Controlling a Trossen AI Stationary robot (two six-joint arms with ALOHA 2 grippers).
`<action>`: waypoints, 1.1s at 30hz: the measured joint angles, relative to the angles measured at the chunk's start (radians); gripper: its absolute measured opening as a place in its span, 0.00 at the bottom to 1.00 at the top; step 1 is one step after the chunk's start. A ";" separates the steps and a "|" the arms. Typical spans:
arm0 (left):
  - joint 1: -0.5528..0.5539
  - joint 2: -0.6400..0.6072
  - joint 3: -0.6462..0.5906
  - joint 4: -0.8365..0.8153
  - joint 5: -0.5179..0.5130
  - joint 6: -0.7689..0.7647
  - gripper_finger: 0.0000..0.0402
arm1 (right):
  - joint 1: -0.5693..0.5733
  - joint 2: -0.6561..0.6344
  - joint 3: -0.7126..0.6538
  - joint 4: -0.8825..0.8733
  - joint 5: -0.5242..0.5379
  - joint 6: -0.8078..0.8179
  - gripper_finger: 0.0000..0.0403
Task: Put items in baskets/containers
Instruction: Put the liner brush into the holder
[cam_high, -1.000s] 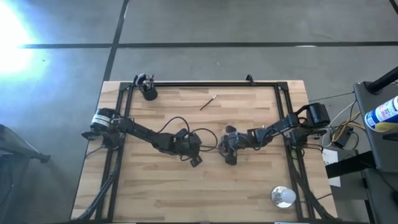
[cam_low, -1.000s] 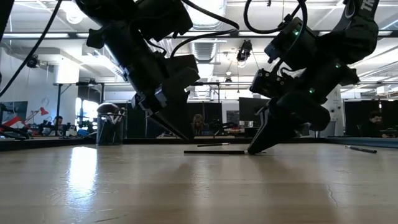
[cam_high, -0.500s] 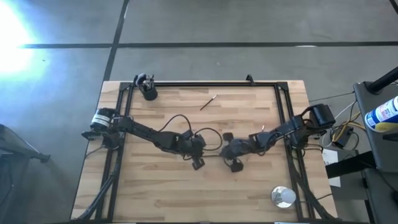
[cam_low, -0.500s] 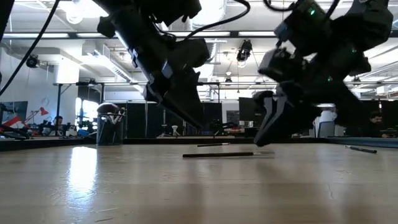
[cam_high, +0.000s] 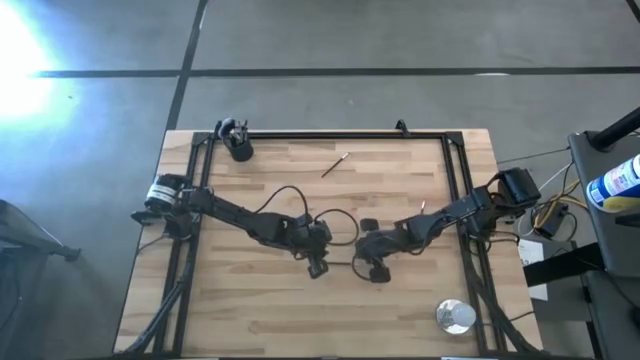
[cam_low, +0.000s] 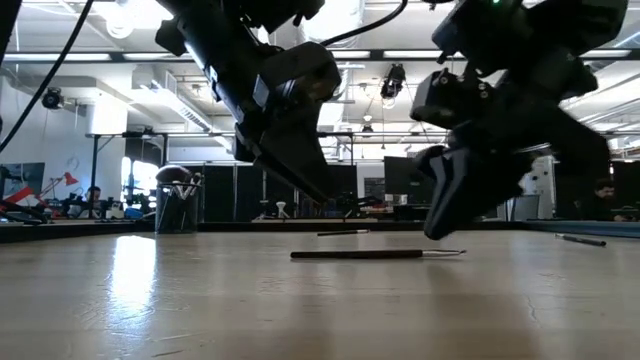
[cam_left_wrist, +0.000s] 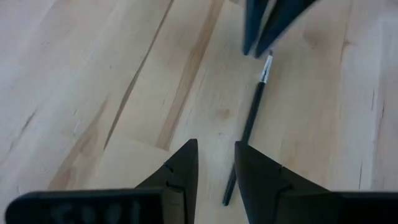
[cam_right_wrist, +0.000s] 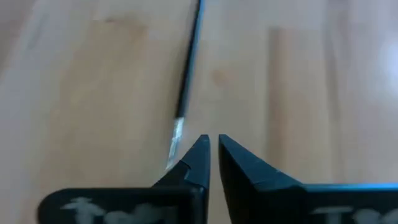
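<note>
Pale wood planks make up the table (cam_high: 400, 310), and lying flat near its middle is a slim dark makeup brush (cam_low: 375, 254) with a silver ferrule at one end. That brush is the landmark here. The left claw (cam_left_wrist: 214, 163) hangs just above the handle end, fingers parted with a clear gap, nothing between them. The right claw (cam_right_wrist: 212, 151) hovers over the ferrule end, just beside the bristle tip, its fingers nearly together with only a sliver of gap, gripping nothing. In the low view both claws sit off the table, the brush lying free between and below them.

Beyond the brush, toward the far edge of the table, a second brush (cam_high: 335, 165) with a light tip rests alone on the wood. Farther still, at the far left corner, stands the black cup (cam_high: 238, 146) with a few sticks poking out of it. On the near side of the brush, toward the right corner, sits a shiny silver round object (cam_high: 455, 316).
</note>
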 joint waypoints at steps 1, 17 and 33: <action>0.000 0.000 0.000 0.000 0.000 0.000 0.24 | 0.010 0.000 -0.003 -0.003 -0.007 0.023 0.10; 0.000 0.000 -0.002 0.001 -0.002 0.000 0.24 | 0.108 0.072 -0.006 0.081 0.029 0.119 0.24; -0.011 0.000 0.002 0.016 0.053 -0.096 0.24 | 0.108 0.079 0.046 -0.001 0.073 -0.034 0.02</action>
